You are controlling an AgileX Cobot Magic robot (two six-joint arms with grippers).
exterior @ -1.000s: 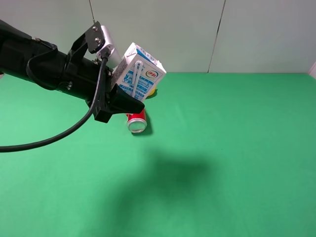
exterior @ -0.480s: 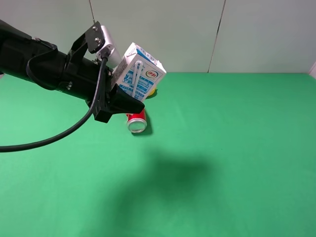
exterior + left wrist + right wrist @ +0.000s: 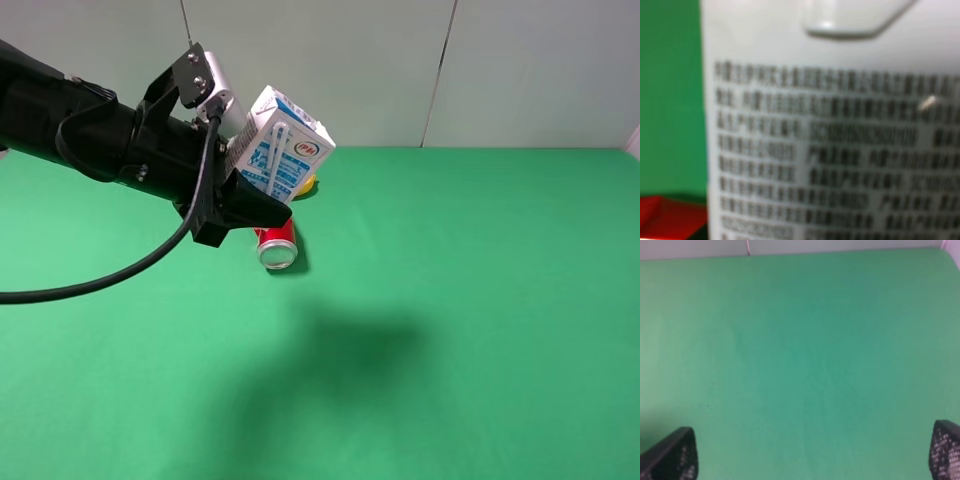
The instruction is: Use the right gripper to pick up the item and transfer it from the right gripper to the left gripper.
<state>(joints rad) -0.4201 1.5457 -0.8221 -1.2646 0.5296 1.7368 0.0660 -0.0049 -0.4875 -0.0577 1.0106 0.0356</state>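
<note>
Counter of flat green material spreads across the high view below a pale panelled wall. Reaching in from the left above it, the black-sleeved left arm, with its grey metal bracket and looping black cable, ends in the left pincer. That pincer is clamped on the small white rectangular drink carton with blue print. The carton hangs tilted in the air above the counter, a wrapped straw on its near face. In the left wrist view the carton sits right against the lens, its side of blurred fine print filling nearly everything. Below the left pincer a dented red can lies on its side on the counter, and a sliver of yellow banana peeks out behind the carton. The right pincer stands wide apart over the green counter, only its two black fingertips showing.
</note>
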